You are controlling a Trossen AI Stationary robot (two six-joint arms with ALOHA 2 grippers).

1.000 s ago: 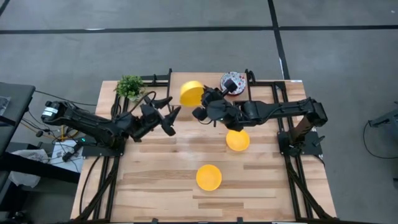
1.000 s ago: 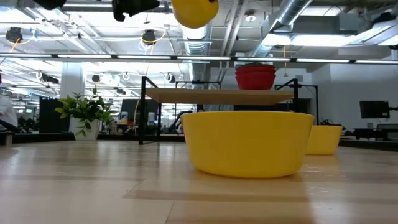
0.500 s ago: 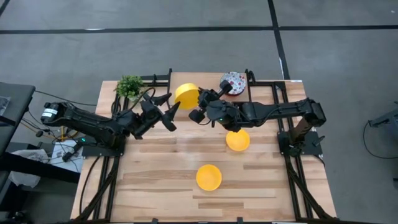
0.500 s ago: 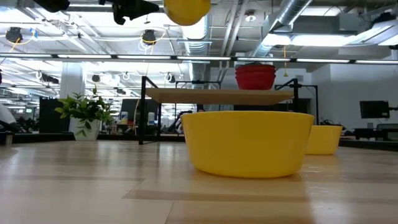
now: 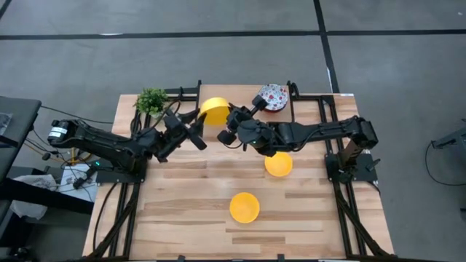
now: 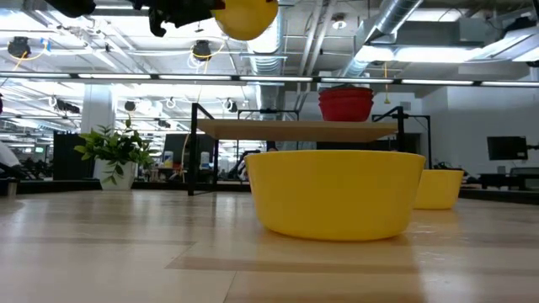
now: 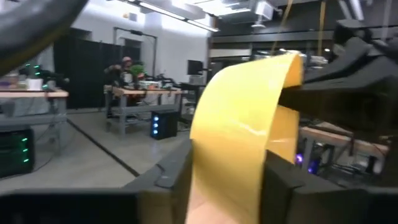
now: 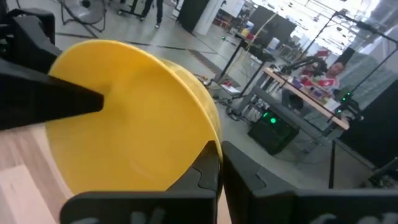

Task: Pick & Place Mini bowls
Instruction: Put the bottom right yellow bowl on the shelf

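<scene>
Holding 1 yellow mini bowl (image 5: 213, 110) in the air above the far half of the table (image 5: 182, 204), the right gripper (image 5: 227, 125) is pinched tight on the bowl's rim, as the right wrist view shows. The left gripper (image 5: 198, 125) has its fingers (image 7: 283, 186) on either side of the same bowl's wall; from the left wrist view you cannot tell whether they are bearing on it or just bracketing it. Judgement: this looks like a mid-air handover, right to left.

Other bowls: 2 more yellow bowls sit on the table, 1 under the right arm (image 5: 278, 164) and 1 nearer the front edge (image 5: 245, 207). A floral mini bowl (image 5: 274, 97) rests on the raised shelf (image 5: 320, 97) at the back. A small potted plant (image 5: 152, 101) stands at the far left corner.

Risks for you to watch:
- If the right gripper lets go before the left one has a firm hold, the bowl drops to the wood and may roll.
- The wall is glossy and curved, so the left fingers could slide off.
- Both grippers are very close together; a slight misalignment could knock them into each other.
</scene>
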